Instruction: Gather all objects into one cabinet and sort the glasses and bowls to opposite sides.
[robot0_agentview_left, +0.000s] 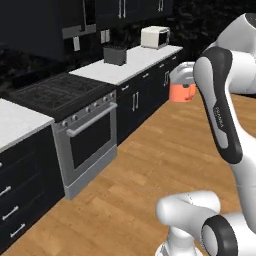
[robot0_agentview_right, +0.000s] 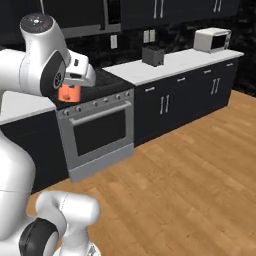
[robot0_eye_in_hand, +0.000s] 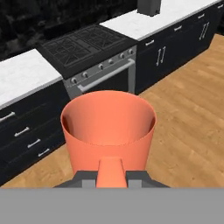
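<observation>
The bright orange cup (robot0_eye_in_hand: 108, 127) hangs in the air over the wooden floor, upright with its empty inside towards the hand camera. My gripper (robot0_eye_in_hand: 111, 177) is shut on the cup's handle, one dark finger on each side of an orange strip. From the left base view the cup (robot0_agentview_left: 181, 93) hangs under the white hand (robot0_agentview_left: 183, 73), high over the floor in front of the counter. From the right base view the cup (robot0_agentview_right: 69, 93) sits just below the hand (robot0_agentview_right: 79, 70). The mug, both bowls and the shelf cabinet are out of view.
A black stove (robot0_agentview_left: 60, 92) with an oven door (robot0_agentview_left: 90, 140) stands between white counters (robot0_agentview_left: 135, 62). A dark toaster (robot0_agentview_left: 115, 54) and a white microwave (robot0_agentview_left: 155, 36) sit on the far counter. Black upper cabinets (robot0_agentview_right: 165, 10) run along the top. Black drawers (robot0_eye_in_hand: 26, 135) lie below.
</observation>
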